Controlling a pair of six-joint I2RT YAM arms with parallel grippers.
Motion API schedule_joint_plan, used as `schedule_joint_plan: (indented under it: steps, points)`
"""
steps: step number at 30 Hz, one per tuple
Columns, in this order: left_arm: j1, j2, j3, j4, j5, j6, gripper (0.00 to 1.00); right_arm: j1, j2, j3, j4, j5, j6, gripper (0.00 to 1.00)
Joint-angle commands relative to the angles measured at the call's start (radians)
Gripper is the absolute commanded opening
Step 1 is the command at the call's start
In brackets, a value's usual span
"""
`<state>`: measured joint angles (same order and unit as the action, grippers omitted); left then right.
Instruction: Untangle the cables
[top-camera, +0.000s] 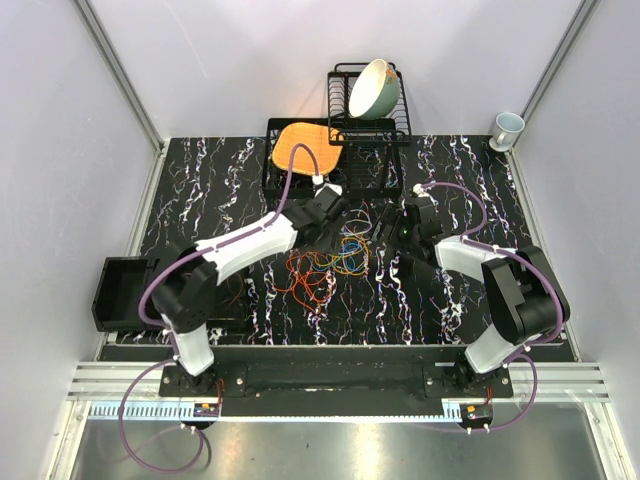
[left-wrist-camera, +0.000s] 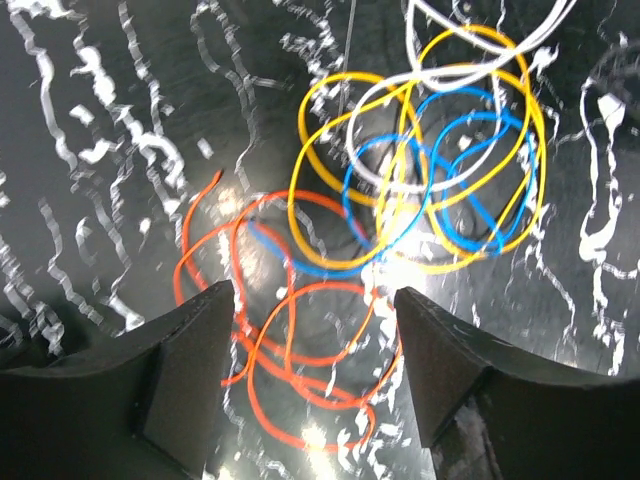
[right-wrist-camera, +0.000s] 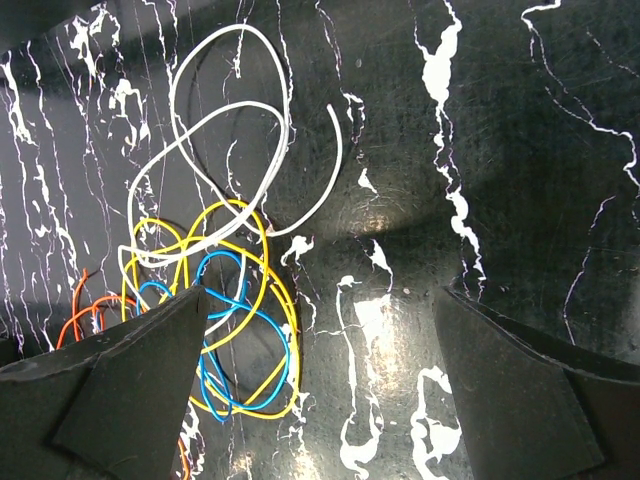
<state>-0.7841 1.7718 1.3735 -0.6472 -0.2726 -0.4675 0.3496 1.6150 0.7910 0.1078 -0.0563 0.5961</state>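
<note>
The cables (top-camera: 325, 265) lie as a loose tangle of thin orange, yellow, blue and white loops on the black marbled table (top-camera: 220, 190), between the two arms. My left gripper (top-camera: 345, 228) hangs over the tangle's far side. In the left wrist view it (left-wrist-camera: 313, 290) is open, and orange loops (left-wrist-camera: 322, 287) lie on the table between its fingers. Yellow (left-wrist-camera: 296, 185), blue (left-wrist-camera: 320, 270) and white (left-wrist-camera: 470, 65) loops lie beyond. My right gripper (top-camera: 393, 228) stands wide open (right-wrist-camera: 322, 292) over bare table. The yellow and blue loops (right-wrist-camera: 235, 203) lie by its left finger, with a white cable (right-wrist-camera: 283, 120) farther out.
A black dish rack (top-camera: 385, 150) holding a pale green bowl (top-camera: 375, 88) stands at the back. An orange plate (top-camera: 305, 145) lies on a black tray beside it. A mug (top-camera: 507, 127) sits at the back right corner. A black bin (top-camera: 120, 290) sits at the left edge.
</note>
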Motion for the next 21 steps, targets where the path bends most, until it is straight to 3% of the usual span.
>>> schedule_joint_plan:
  steps: [1, 12, 21]
  points:
    - [0.005, 0.061, 0.097, 0.084, 0.009, 0.033, 0.67, -0.009, -0.017, 0.02, 0.027, -0.023, 0.005, 1.0]
    - [0.009, 0.218, 0.223, 0.104, -0.007, 0.116, 0.65, -0.015, -0.014, 0.017, 0.032, -0.039, 0.014, 1.0]
    - [0.011, 0.241, 0.229, 0.162, 0.053, 0.119, 0.65, -0.015, -0.003, 0.01, 0.063, -0.031, 0.01, 1.0]
